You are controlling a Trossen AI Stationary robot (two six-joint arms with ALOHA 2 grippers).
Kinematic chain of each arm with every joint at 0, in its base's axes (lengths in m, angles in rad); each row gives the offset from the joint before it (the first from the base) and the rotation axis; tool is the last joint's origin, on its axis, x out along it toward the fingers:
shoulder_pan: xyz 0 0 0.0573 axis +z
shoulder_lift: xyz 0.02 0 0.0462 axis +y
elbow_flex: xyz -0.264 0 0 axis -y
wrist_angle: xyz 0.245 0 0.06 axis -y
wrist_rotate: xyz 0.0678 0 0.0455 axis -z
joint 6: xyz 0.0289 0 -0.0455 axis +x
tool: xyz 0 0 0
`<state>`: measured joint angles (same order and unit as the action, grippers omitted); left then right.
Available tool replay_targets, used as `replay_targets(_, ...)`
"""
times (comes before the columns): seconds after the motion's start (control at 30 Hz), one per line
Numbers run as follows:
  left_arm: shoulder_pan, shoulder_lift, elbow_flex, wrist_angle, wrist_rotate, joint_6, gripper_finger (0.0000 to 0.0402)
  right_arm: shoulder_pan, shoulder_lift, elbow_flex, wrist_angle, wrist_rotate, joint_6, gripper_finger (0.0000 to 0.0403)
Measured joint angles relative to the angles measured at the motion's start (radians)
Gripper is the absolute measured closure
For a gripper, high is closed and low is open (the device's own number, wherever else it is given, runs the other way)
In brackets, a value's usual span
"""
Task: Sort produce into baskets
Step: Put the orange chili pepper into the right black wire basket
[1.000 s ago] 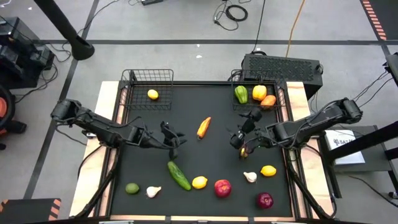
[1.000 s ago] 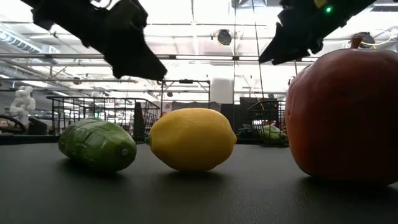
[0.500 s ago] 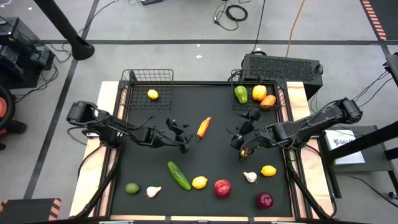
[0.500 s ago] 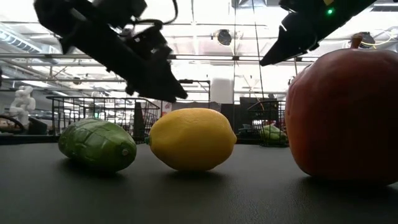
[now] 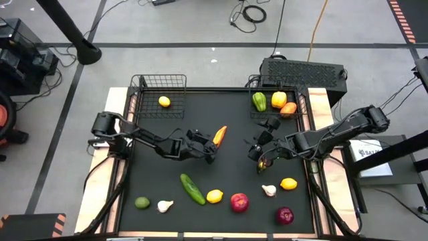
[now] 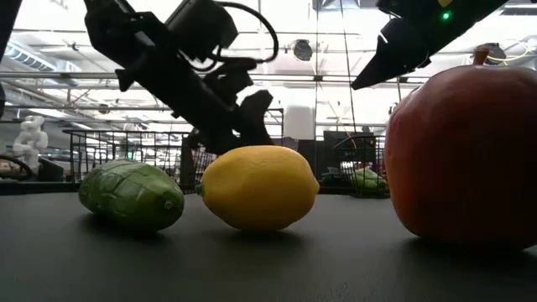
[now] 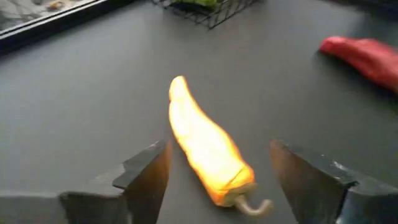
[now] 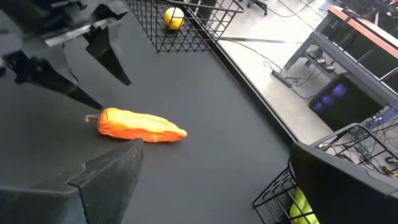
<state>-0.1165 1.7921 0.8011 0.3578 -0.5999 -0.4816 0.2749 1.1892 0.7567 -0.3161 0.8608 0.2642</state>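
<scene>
- High view: the left gripper (image 5: pixel 208 144) reaches for the orange pepper (image 5: pixel 219 136) at mid-table; one lemon (image 5: pixel 164 102) sits in the left basket (image 5: pixel 159 83), three pieces in the right basket (image 5: pixel 302 107).
- Left wrist view: fingers (image 7: pixel 142 175) spread wide, straddling the pepper, gripping nothing.
- Right wrist view: the right gripper (image 8: pixel 211 180) waits agape, empty.

orange pepper (image 8: pixel 142 126) laid flat on black table (image 8: pixel 205 162); left gripper (image 8: pixel 93 68) spread open just beside its stem | lemon (image 8: pixel 173 17) held in far basket (image 8: pixel 186 28)
</scene>
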Motion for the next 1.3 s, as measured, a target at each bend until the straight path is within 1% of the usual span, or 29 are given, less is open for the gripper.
replay_targets(0.1, 0.000, 0.032, 0.003, -0.006, -0.030, -0.009, 0.0092, 0.000, 0.000, 0.000, -0.002, 0.000, 0.000, 0.0009)
replay_targets(0.23, 0.000, 0.075, 0.003, 0.039, -0.004, -0.064, 0.0066, 0.000, 0.000, 0.000, -0.002, -0.001, 0.000, 0.0009)
replay_targets(0.4, -0.001, 0.100, 0.005, 0.072, 0.004, -0.068, 0.0061, 0.000, 0.000, 0.000, -0.003, -0.003, -0.001, 0.0009)
replay_targets(0.57, 0.007, 0.101, 0.005, 0.069, 0.005, -0.057, 0.0064, 0.000, 0.000, 0.000, -0.003, -0.003, -0.003, 0.0009)
replay_targets(0.77, 0.027, 0.101, 0.005, 0.053, 0.090, -0.062, 0.0100, 0.000, 0.000, 0.000, -0.003, -0.003, -0.004, 0.0009)
replay_targets(0.87, 0.026, 0.101, 0.005, 0.054, 0.101, -0.062, 0.0119, 0.000, 0.000, 0.000, -0.003, -0.003, -0.003, 0.0009)
replay_targets(0.97, 0.025, 0.101, 0.005, 0.052, 0.139, -0.062, 0.0137, 0.000, 0.000, 0.000, -0.003, -0.003, -0.003, 0.0009)
replay_targets(1.17, 0.026, 0.111, 0.004, 0.049, 0.142, -0.051, 0.0182, 0.000, 0.000, 0.000, -0.003, -0.003, -0.003, 0.0009)
replay_targets(1.3, 0.037, 0.110, 0.004, 0.053, 0.131, 0.017, 0.0212, 0.000, 0.000, 0.000, -0.002, -0.003, -0.003, 0.0009)
